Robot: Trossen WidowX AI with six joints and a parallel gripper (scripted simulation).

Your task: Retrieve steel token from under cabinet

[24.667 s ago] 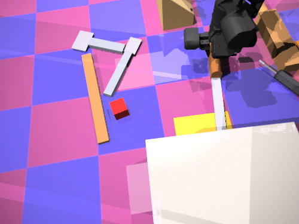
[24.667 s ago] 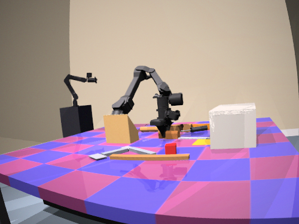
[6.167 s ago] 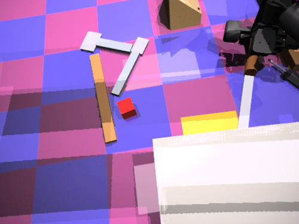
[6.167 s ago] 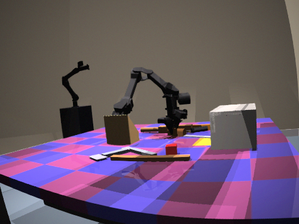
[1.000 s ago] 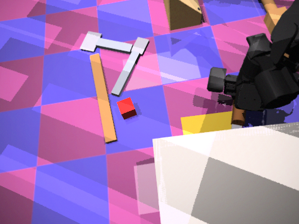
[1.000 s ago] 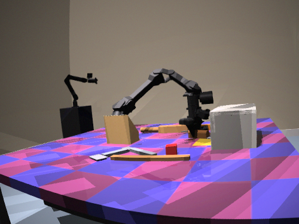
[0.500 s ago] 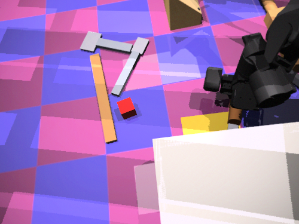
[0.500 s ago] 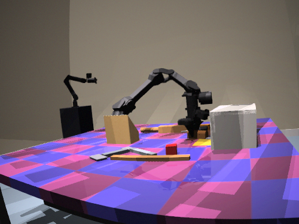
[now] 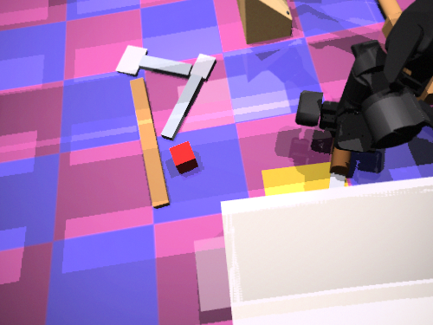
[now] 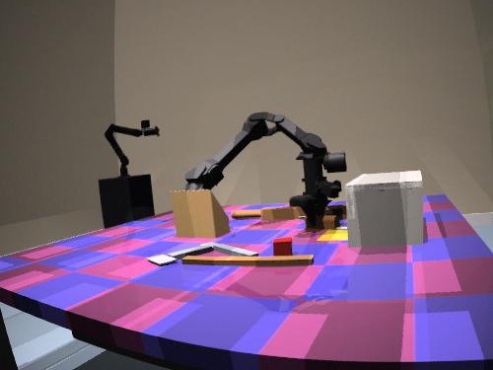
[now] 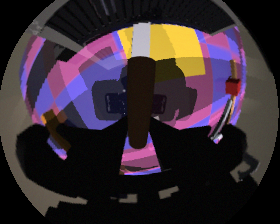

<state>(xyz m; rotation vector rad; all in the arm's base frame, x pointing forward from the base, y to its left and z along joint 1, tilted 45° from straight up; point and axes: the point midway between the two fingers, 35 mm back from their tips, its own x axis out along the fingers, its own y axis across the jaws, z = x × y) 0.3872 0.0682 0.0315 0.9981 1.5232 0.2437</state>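
My gripper [image 9: 342, 145] [image 10: 316, 224] [image 11: 138, 118] is shut on a tool's brown round handle [image 9: 340, 162] [image 11: 141, 90], low over the table before the cabinet [image 9: 325, 247] [image 10: 385, 217]. The tool's pale flat blade [image 9: 337, 181] [image 11: 141, 40] points at the cabinet and overlaps one side of the yellow marked area [image 9: 294, 179] [image 10: 332, 235] [image 11: 180, 45]. The cabinet's lower front edge cuts off the view of the blade's far end; whether it reaches underneath I cannot tell. Dark vent slots show at the top of the wrist view. The steel token is not visible in any view.
A red cube [image 9: 182, 152] [image 10: 282, 247] [image 11: 233, 86] stands near a wooden strip [image 9: 149, 143] [image 10: 246, 260] and an angled grey metal piece [image 9: 182, 108]. A sloped wooden block [image 9: 264, 17] [image 10: 197, 214] stands farther back. A wooden handled object [image 9: 385, 0] [image 10: 281, 213] lies beyond the arm.
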